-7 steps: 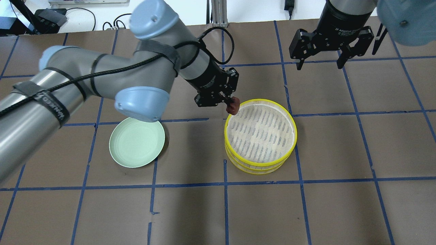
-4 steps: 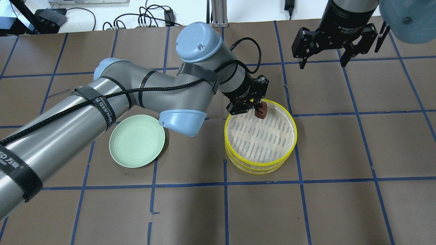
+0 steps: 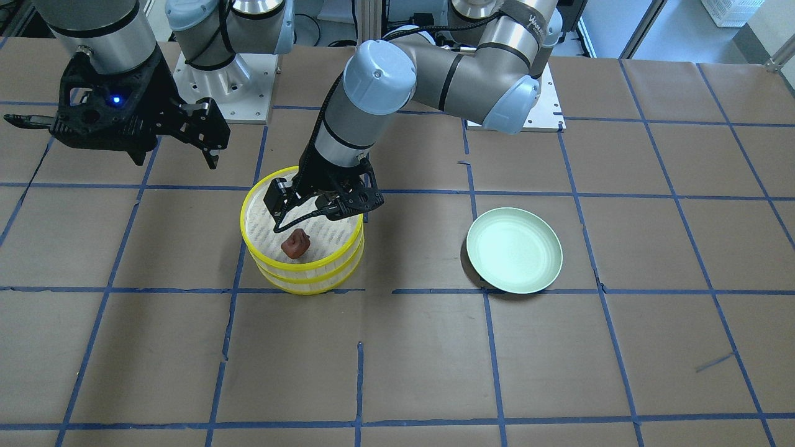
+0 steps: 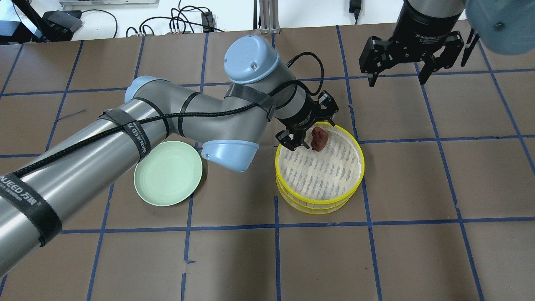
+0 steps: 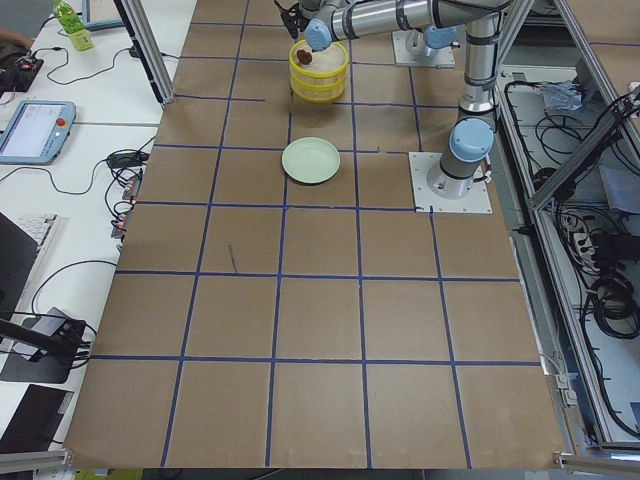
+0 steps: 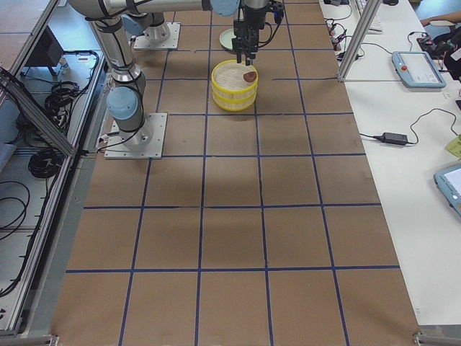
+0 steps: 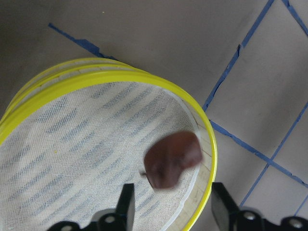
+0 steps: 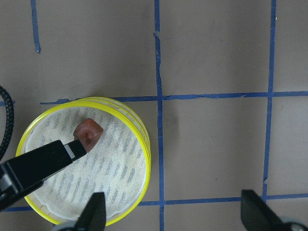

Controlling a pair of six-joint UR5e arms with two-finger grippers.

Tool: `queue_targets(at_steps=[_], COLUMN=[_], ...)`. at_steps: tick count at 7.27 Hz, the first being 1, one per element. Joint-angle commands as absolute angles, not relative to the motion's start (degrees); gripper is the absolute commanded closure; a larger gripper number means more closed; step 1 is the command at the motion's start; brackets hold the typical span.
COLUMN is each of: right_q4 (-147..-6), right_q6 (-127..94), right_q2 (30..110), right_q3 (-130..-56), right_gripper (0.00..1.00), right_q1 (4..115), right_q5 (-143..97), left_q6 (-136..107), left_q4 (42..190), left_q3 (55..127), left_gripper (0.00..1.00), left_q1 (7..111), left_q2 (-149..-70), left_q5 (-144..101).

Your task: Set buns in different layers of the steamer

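Observation:
The steamer (image 4: 360, 166) stands mid-table as two stacked yellow-rimmed tiers. The reddish-brown bun (image 4: 318, 139) lies loose on the white liner of the top tier, near the rim; it also shows in the front view (image 3: 295, 243) and, blurred, in the left wrist view (image 7: 172, 159). My left gripper (image 4: 310, 133) is open just above the bun, its fingers spread to either side. My right gripper (image 4: 396, 80) is open and empty, high over the far right of the table. The white bun is out of view; the lower tier's inside is hidden.
An empty pale green plate (image 4: 168, 173) lies left of the steamer, partly under my left arm's elbow. Brown paper with blue tape lines covers the table. Cables lie beyond the far edge.
My left gripper moved a little further over the steamer and opened, letting go of the reddish-brown bun, which now lies on the top tier's liner. The right gripper barely moved.

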State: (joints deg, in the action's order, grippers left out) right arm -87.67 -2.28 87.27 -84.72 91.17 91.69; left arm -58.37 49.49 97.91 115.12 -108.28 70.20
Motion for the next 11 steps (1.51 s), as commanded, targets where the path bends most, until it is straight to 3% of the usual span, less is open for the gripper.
queue_targets(at_steps=[1,3,7,9,11], right_q4=[-87.54,-87.71,-91.49,-91.41,-91.23], right_q6=[-2.29,-2.29,-3.78,-3.61,-3.34], right_q2=[87.28,87.19,87.19,87.19,87.19], right_q3=[-84.81,-84.81,-84.81,-84.90,-84.99], right_gripper=[0.00,0.00,0.00,0.00,0.00], right_q1=[91.06,90.88,91.49,91.50,91.23], right_q5=[91.67,91.67,90.79,90.70,90.70], left_q6=[-47.72,-25.93,-2.83,-2.64,-2.55], left_q4=[52.36,63.69,87.80,104.25,105.30], left_q3=[97.74,96.68,94.85,89.15,90.25], left_gripper=[0.00,0.00,0.00,0.00,0.00], left_q1=[114.53,109.29,87.14,84.82,85.16], left_q2=[-106.27,-104.60,-90.30,-84.49,-84.28], left_q5=[76.69,83.30,83.23,85.77,87.28])
